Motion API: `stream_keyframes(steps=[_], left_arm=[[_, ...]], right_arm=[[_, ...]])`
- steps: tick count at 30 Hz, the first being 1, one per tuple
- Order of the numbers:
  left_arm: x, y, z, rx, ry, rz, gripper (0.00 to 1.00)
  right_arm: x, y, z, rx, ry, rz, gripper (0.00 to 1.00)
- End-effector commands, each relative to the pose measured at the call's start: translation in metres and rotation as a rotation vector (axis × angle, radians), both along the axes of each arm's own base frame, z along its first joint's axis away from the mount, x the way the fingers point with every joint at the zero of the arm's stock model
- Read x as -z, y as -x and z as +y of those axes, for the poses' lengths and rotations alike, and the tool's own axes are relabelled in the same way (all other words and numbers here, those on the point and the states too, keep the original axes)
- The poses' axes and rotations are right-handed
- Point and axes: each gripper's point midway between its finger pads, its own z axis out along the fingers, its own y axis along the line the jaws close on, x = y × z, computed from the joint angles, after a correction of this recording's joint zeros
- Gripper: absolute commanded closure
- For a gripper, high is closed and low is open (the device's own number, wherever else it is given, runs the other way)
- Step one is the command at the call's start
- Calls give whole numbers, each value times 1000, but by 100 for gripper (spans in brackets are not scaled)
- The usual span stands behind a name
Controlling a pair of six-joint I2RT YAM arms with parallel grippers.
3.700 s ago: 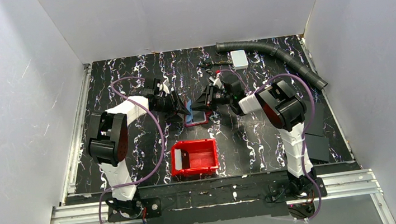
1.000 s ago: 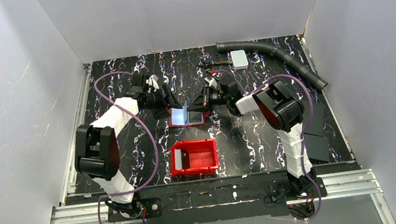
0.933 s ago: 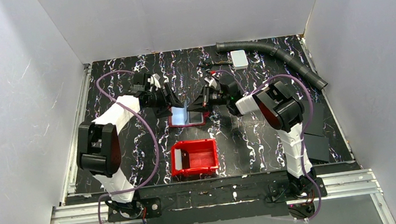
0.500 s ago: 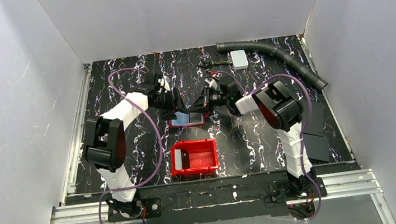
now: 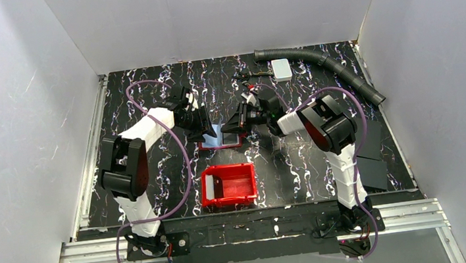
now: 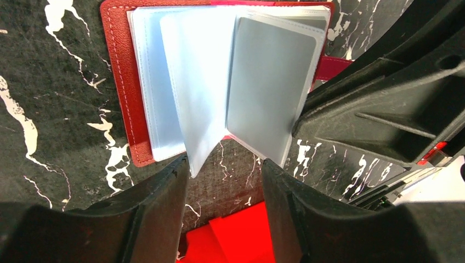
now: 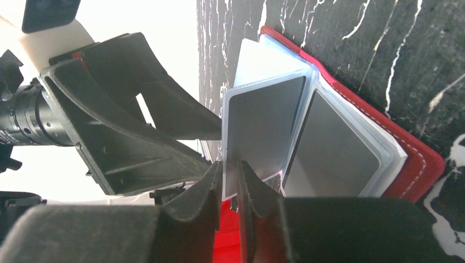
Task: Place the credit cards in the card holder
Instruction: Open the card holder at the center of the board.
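Right end effector [image 7: 229, 186] is narrowly pinched on an upright sleeve of the card holder [image 7: 419, 148], lower centre of frame.

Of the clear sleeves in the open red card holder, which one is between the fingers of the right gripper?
The raised sleeve holding a grey card, standing up from the card holder; the right gripper pinches its lower edge. The other sleeves lie flatter against the cover.

card holder [image 6: 122, 98] open, sleeves [image 6: 208, 76] fanned
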Motion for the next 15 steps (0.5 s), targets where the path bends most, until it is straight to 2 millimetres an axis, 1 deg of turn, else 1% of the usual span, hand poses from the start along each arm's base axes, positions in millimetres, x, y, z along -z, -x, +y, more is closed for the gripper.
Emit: stream_keyframes(steps=[1,3,5,11,15], left_arm=[[1,-2,5,10,-36,5,52],[2,-1,5,10,-39,5,52],[4,-1,6,11,-40,7,52],[7,1,6,12,-42,12,53],[6,1,6,13,-38,8,54]], right_arm=[[-9,0,-5,-5,-20,-49,72],[-13,0,-8,4,-25,-59,65],[-12,0,-11,9,-17,-63,60],[-9,0,-13,4,-2,-78,50],[-8,1,-14,4,3,-87,47]])
